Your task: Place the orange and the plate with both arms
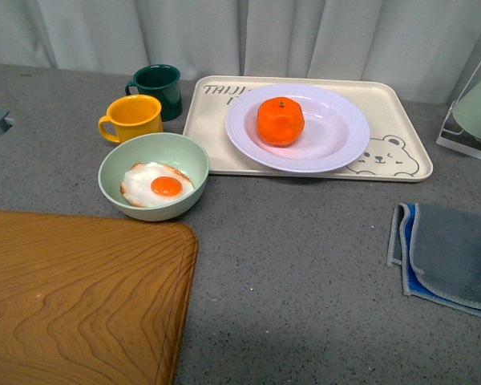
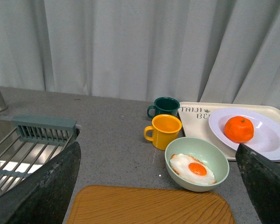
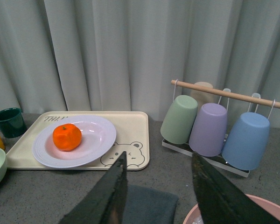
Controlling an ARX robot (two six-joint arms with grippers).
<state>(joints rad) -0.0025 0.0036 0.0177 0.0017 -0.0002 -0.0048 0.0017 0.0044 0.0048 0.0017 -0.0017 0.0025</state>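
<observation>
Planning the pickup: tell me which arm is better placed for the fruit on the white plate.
Right, probably. The bright orange mandarin on the glossy white round plate lies right of centre; the partly open right pincer points to the right of it, while the open left pincer faces the pale green bowl.
</observation>
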